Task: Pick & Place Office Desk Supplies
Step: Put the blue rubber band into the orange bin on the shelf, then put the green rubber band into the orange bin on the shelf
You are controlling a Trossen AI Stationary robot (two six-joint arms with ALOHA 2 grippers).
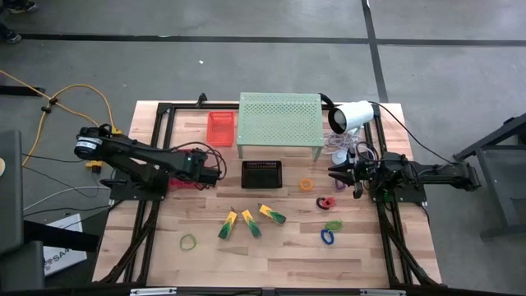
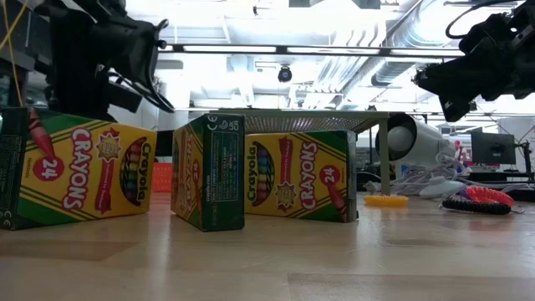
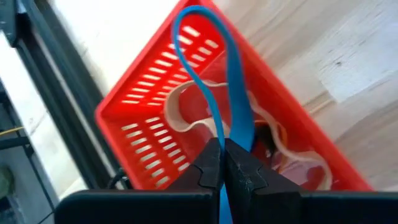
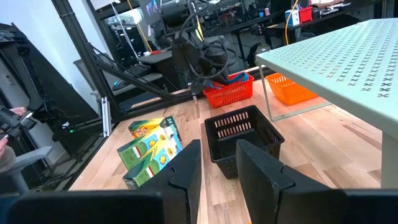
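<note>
My left gripper (image 3: 224, 149) is shut on a blue rubber band (image 3: 214, 74) and hovers over a red slotted basket (image 3: 149, 81) at the table's left (image 1: 182, 182). Tan rubber bands (image 3: 180, 112) lie on that basket's floor. Three yellow-and-green crayon boxes (image 1: 251, 222) lie on the table toward its near side. Orange (image 1: 306, 184), red (image 1: 326, 202), green (image 1: 333, 224) and blue (image 1: 328, 237) loops lie flat at the right. My right gripper (image 4: 217, 162) waits open at the table's right edge (image 1: 345, 177), with nothing between its fingers. My left gripper pinches the blue rubber band near one end of its loop (image 3: 231, 127) between its two fingertips, both strands together. The fingers slant steeply down from above. The rest of the loop reaches out beyond the fingertips over the basket's inside, clear of the table.
A pale-green perforated shelf (image 1: 279, 123) stands at the far middle, a black basket (image 1: 261, 174) in front of it, another red basket (image 1: 220, 127) to its left. A white lamp-like device (image 1: 353, 115) with cables sits far right. A yellow-green band (image 1: 189, 242) lies near left.
</note>
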